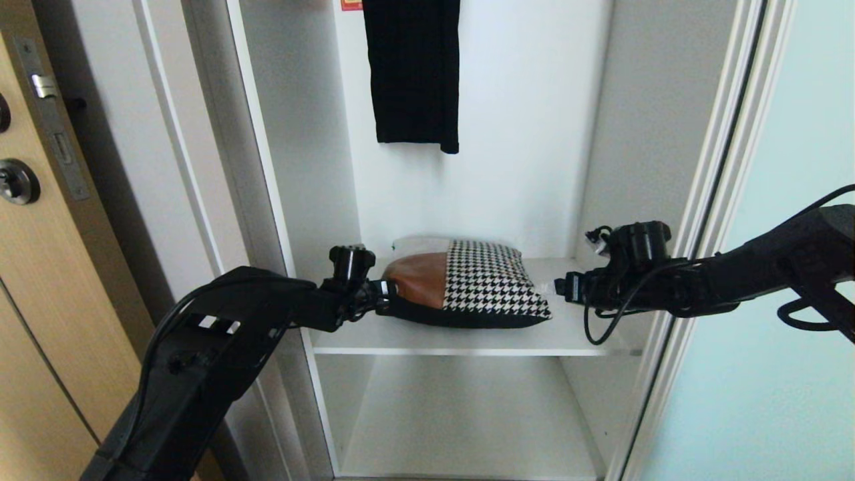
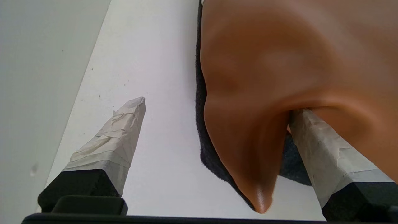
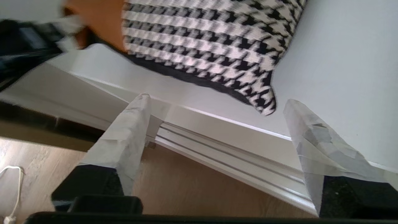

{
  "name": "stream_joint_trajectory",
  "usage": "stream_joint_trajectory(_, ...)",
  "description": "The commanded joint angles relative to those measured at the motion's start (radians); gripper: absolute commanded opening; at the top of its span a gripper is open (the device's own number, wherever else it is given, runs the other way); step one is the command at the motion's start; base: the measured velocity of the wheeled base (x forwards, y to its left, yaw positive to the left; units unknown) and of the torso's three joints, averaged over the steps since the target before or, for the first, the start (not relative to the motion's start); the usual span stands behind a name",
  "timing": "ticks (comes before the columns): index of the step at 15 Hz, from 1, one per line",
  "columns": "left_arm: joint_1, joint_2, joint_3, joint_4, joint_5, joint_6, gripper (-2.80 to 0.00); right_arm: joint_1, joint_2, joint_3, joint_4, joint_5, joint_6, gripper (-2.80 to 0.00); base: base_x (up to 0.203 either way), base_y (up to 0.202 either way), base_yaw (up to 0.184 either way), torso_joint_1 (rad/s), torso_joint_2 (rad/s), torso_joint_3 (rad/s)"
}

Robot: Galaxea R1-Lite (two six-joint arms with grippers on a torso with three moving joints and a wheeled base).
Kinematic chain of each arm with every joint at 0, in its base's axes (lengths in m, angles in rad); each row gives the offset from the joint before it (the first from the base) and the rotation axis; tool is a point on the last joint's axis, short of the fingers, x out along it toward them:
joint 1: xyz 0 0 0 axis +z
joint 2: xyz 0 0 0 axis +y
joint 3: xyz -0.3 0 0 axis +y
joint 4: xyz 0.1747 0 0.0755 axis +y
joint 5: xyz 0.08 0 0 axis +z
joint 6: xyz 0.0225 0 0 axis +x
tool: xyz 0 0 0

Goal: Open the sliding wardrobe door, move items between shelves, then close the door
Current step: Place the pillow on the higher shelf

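Observation:
The tan leather and houndstooth cushion point(image 1: 467, 284) lies flat on the upper white shelf point(image 1: 467, 341) of the wardrobe. My left gripper point(image 1: 384, 294) is at its tan end and stands open. In the left wrist view the leather corner point(image 2: 255, 161) sits between the taped fingers point(image 2: 118, 140), resting against one of them, and nothing is pinched. My right gripper point(image 1: 558, 287) is open just off the houndstooth corner point(image 3: 264, 105), not touching it. The sliding wardrobe door point(image 1: 768, 300) stands pushed aside on the right. A lower shelf point(image 1: 467, 427) is bare.
A black garment point(image 1: 414, 73) hangs above the cushion at the back. A light wood door point(image 1: 40, 267) with a dark handle is on the left. The wardrobe's bottom track point(image 3: 233, 158) and wood floor point(image 3: 171, 186) show below the right gripper.

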Motion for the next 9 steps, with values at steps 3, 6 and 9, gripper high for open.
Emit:
stream_joint_trajectory(3,0.000,0.019,0.005,-0.016,0.005,0.021,0.00,-0.002,-0.090,0.140,-0.120,0.038,-0.006,0.00,0.000,0.000,0.000,0.000,0.00,0.000)
stream_joint_trajectory(6,-0.001,-0.064,0.136,-0.024,-0.001,0.025,0.00,-0.015,-0.107,0.157,-0.150,0.060,-0.005,0.00,0.000,0.000,0.000,0.000,0.00,0.000)
stream_joint_trajectory(9,-0.001,-0.166,0.316,-0.151,-0.036,0.061,0.00,-0.020,-0.108,0.171,-0.155,0.074,-0.006,0.00,0.000,0.000,0.000,0.000,0.00,0.000)
